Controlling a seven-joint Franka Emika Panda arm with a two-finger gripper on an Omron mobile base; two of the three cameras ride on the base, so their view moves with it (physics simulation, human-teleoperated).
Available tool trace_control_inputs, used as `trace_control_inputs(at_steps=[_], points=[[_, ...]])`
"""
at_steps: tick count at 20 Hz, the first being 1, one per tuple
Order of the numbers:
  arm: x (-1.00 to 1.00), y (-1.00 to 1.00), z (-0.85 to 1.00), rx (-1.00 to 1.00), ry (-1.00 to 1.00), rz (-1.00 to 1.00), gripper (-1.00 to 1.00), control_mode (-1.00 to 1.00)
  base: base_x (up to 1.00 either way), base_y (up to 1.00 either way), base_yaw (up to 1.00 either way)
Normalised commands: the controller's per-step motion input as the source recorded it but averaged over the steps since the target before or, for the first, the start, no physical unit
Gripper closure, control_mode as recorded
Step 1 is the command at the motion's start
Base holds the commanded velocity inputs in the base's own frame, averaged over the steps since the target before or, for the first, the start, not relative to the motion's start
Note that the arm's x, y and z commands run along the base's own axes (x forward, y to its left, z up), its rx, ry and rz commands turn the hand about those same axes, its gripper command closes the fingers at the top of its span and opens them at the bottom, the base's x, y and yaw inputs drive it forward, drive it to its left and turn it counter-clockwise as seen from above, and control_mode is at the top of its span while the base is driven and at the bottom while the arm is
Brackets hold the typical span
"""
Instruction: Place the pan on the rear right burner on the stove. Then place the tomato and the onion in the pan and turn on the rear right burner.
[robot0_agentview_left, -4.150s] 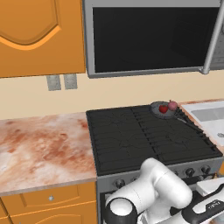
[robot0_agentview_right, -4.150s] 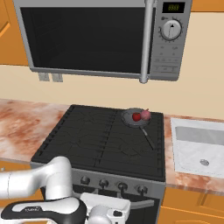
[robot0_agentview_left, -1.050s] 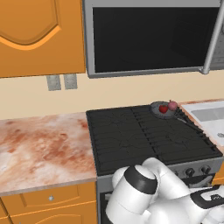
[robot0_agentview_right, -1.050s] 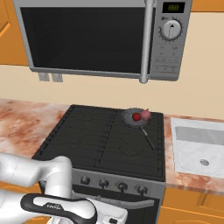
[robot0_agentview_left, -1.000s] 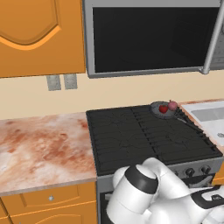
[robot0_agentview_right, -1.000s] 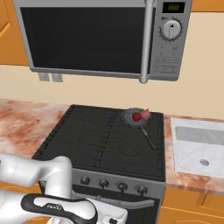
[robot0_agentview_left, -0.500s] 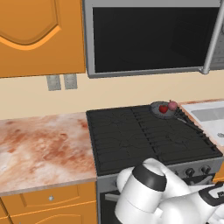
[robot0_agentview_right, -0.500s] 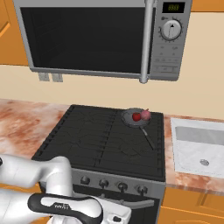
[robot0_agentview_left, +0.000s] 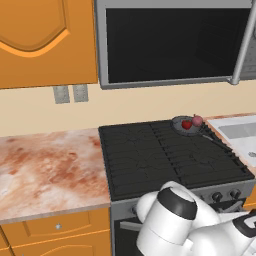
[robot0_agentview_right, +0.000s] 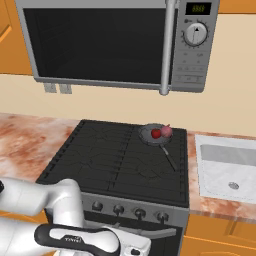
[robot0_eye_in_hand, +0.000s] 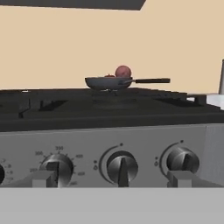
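Arm lower since before; end effector (robot0_eye_in_hand: 112, 177) wide open, empty, before three knobs (robot0_eye_in_hand: 122, 167).

The room is evenly and brightly lit, soft light with no single source to pick out. Shadows are faint: a thin one sits under the pan (robot0_agentview_right: 154, 134) on the black stove (robot0_agentview_right: 100, 160), and the underside of the microwave (robot0_agentview_left: 170, 42) darkens the wall a little. The microwave's dark glass shows no glare. The tomato (robot0_agentview_right: 156, 133) carries a small glossy highlight; the onion (robot0_agentview_right: 166, 131) looks duller. The knobs (robot0_eye_in_hand: 120, 168) catch pale streaks of light on their metal faces. Everything is equally sharp, near and far, with slightly jagged edges and no bending at the borders.
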Motion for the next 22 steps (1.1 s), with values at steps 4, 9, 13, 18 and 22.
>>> trace_control_inputs(at_steps=[4,9,13,18,22], points=[[0.2,0.02,0.0,0.0,0.0,0.0,-1.0,-1.0,0.0,0.0,0.0],[0.28,0.01,0.0,0.0,0.0,0.0,-1.0,-1.0,0.0,0.0,0.0],[0.34,0.0,0.01,0.0,0.0,0.0,-1.0,-1.0,0.0,0.0,0.0],[0.29,0.0,0.0,0.0,0.0,0.0,-1.0,-1.0,0.0,0.0,0.0],[0.14,0.04,0.0,0.0,0.0,0.0,-1.0,-1.0,0.0,0.0,0.0]])
